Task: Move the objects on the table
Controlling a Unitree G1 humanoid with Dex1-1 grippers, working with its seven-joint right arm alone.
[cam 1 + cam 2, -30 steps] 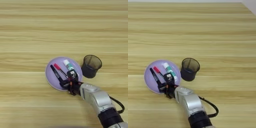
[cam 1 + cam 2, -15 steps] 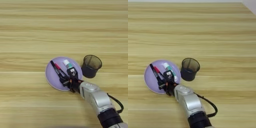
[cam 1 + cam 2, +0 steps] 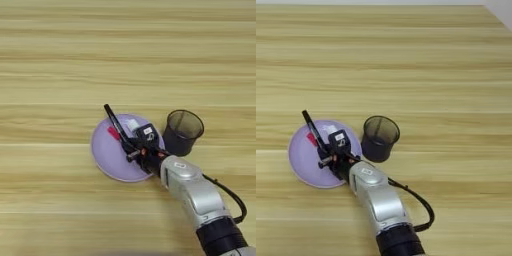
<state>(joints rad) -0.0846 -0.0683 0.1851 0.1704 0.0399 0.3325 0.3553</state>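
Gripping slim marker [image 3: 116,126]: black pincer [image 3: 134,149]

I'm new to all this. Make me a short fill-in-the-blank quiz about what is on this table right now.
1. The round flat plate under the gripper is coloured ____.
2. The slim black marker is tilted, its far end sticking out past the plate's ____ edge.
3. The pen cup stands on the wooden table, to the plate's ____ side.
4. The inside of the pen cup is ____.

Missing words: purple; far; right; empty
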